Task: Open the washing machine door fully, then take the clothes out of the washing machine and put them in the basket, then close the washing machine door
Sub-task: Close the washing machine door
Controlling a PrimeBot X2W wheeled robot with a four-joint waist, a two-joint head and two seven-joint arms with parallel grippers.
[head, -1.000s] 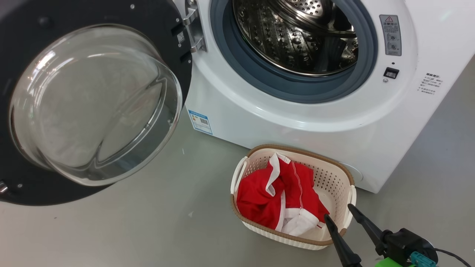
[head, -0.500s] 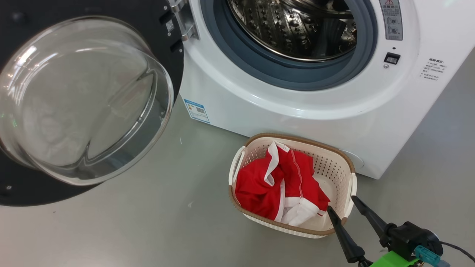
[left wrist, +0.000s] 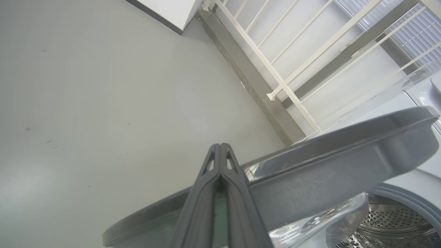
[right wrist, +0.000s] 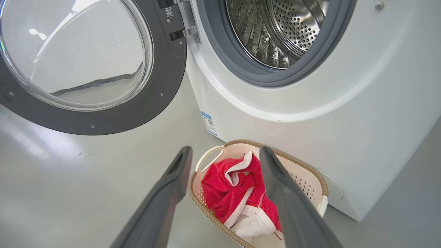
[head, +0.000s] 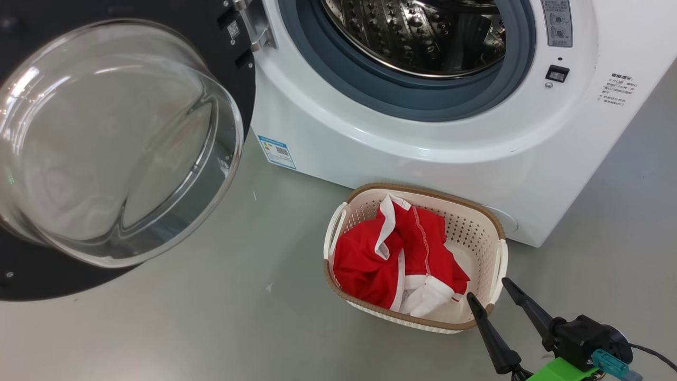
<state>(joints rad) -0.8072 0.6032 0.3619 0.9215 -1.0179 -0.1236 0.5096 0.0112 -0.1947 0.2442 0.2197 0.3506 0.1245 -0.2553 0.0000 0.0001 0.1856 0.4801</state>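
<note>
Right claw (head: 487, 288) wide open, empty, at basket (head: 478, 241) near edge. Left claw (left wrist: 219, 146) shut, empty, by door (head: 116, 143) rim. Red clothes (head: 370, 259) inside basket. Washer (head: 423, 159) drum (head: 412, 37) shows bare steel; door swung open.

The smooth grey floor (head: 185, 328) is carrying the white washing machine (head: 402, 153), and the cream basket (head: 476, 233) is sitting upright on it, just in front of the machine.

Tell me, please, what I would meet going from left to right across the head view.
Door → sticker → basket → right pincer.
</note>
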